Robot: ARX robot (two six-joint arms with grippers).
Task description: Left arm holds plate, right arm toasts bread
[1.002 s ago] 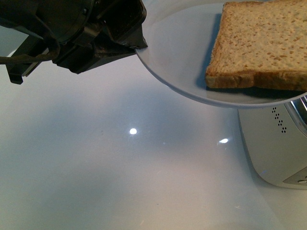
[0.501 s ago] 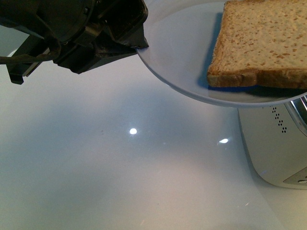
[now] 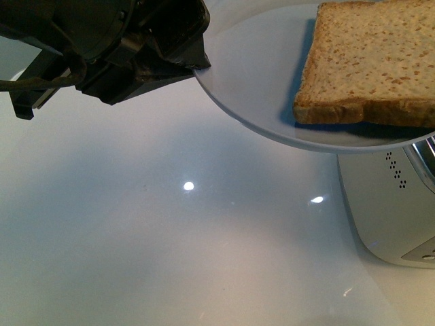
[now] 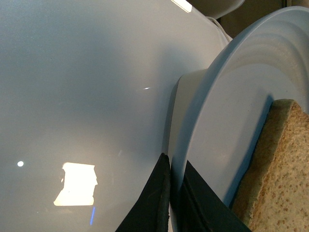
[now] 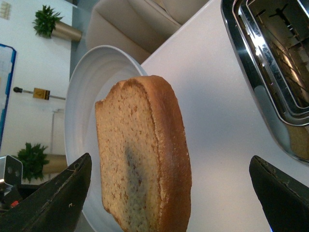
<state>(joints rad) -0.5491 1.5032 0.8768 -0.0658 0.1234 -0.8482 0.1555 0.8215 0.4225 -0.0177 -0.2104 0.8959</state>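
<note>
My left gripper (image 3: pixel 197 64) is shut on the rim of the pale bluish-white plate (image 3: pixel 251 81) and holds it up above the table at the top of the front view. The bread slice (image 3: pixel 370 61) lies on the plate's right part. In the left wrist view the black fingers (image 4: pixel 159 203) pinch the plate's rim (image 4: pixel 212 111), with the bread (image 4: pixel 280 183) beside them. In the right wrist view my right gripper (image 5: pixel 174 203) is open, its jaws wide apart on either side of the bread (image 5: pixel 140 154), not touching it. The plate (image 5: pixel 84 106) shows behind the bread.
A white and chrome toaster (image 3: pixel 394 204) stands on the glossy white table (image 3: pixel 170 238) under the plate's right edge. Its open slots (image 5: pixel 275 63) show in the right wrist view. A sofa and potted plants are in the background there.
</note>
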